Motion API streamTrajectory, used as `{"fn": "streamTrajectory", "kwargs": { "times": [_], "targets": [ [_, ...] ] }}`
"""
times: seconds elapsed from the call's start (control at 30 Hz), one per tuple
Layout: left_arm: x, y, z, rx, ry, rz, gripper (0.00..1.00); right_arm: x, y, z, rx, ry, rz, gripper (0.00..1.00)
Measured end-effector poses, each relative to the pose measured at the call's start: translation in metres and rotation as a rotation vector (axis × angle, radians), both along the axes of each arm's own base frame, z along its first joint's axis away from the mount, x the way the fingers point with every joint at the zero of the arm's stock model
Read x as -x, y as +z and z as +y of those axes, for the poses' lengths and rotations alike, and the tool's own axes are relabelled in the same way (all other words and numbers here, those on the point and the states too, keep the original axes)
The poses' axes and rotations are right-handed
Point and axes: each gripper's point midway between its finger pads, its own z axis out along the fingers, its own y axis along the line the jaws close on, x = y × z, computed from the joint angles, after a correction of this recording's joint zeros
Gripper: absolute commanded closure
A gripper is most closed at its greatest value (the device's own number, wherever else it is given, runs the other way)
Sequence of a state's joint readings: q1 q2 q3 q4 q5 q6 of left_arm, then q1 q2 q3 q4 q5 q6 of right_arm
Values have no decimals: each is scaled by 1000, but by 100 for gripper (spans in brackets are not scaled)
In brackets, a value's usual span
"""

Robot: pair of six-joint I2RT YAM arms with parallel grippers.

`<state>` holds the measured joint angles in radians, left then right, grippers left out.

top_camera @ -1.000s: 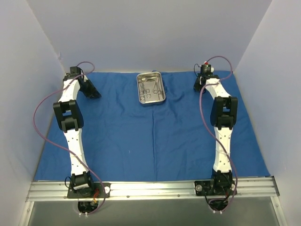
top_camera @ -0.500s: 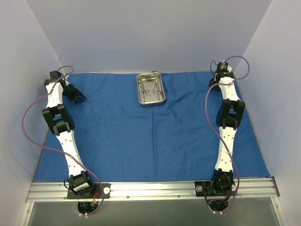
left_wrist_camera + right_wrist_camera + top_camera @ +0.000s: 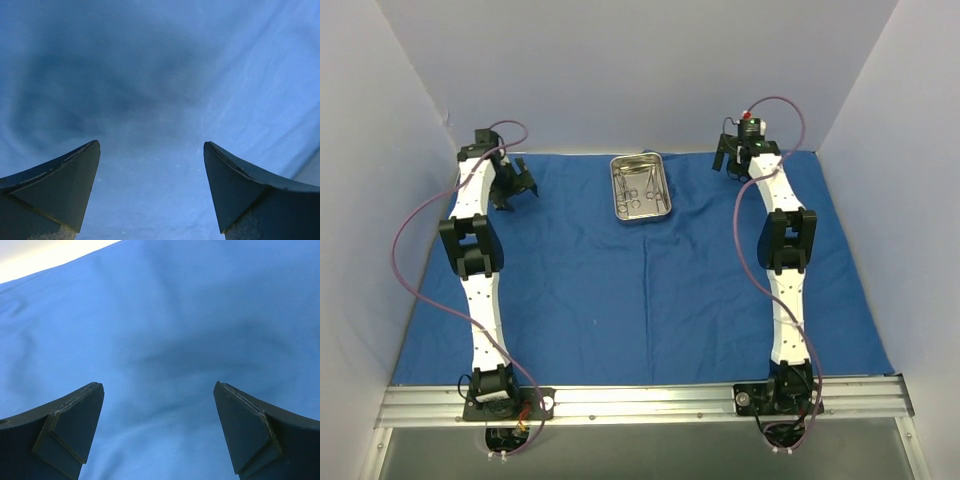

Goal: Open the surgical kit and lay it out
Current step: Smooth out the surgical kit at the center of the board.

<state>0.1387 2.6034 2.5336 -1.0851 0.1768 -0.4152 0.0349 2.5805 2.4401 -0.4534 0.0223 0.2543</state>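
Across the whole table the blue cloth wrap [image 3: 650, 290] lies spread out, a few creases. Near its far edge the left gripper [image 3: 520, 190] and right gripper [image 3: 724, 160] are both spread wide, with nothing but cloth under the fingers, and the steel tray [image 3: 617, 200] sits far centre between them, apart from both. Risks: a low inward sweep could snag a crease and drag cloth plus tray, and the instruments [image 3: 640, 190] in the tray are slim, shiny and overlapping, so a pinch may slip or lift two tangled.

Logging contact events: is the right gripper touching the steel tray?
Apart. The top external view shows bare blue cloth between the right gripper and the steel tray; its wrist view shows only cloth.
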Motion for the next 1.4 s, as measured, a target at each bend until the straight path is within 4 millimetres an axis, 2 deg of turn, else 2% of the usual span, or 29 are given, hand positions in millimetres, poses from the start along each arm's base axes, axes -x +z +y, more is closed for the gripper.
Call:
{"fn": "streamTrajectory", "kwargs": {
  "times": [0.07,0.17,0.27,0.33,0.4,0.57,0.63,0.67,0.73,0.87,0.97,1.1,1.2,1.3,1.4],
  "targets": [
    [3,-2,-14,-57,-33,21,6,1,1,17,15,31,1,0],
    [7,-6,-24,-150,-69,42,6,8,-5,28,43,50,31,0],
    [11,-14,-28,-219,-97,71,6,12,-19,20,78,30,65,0],
    [15,-25,-24,-250,-106,102,6,15,-35,9,98,14,99,0],
    [16,-31,-15,-282,-110,122,6,15,-52,-2,89,-10,120,0],
    [22,-32,11,-302,-109,146,6,12,-54,-31,79,-57,112,1],
    [25,-32,23,-292,-97,156,6,10,-54,-45,78,-80,108,16],
    [27,-32,30,-288,-89,161,6,10,-54,-52,76,-90,108,17],
    [31,-32,46,-278,-73,171,3,10,-53,-69,72,-118,107,11],
    [39,-33,82,-249,-24,182,3,15,-53,-99,72,-183,119,8],
    [45,-33,99,-250,2,191,6,18,-53,-107,69,-196,126,6],
    [48,-30,103,-267,21,198,6,20,-49,-106,66,-201,131,2],
    [55,-23,96,-291,33,213,6,37,-46,-97,71,-199,181,0],
    [62,-3,78,-303,37,204,6,74,-37,-83,56,-199,263,0],
    [63,25,50,-289,32,142,6,114,-20,-58,35,-175,315,0]
  ]
}}
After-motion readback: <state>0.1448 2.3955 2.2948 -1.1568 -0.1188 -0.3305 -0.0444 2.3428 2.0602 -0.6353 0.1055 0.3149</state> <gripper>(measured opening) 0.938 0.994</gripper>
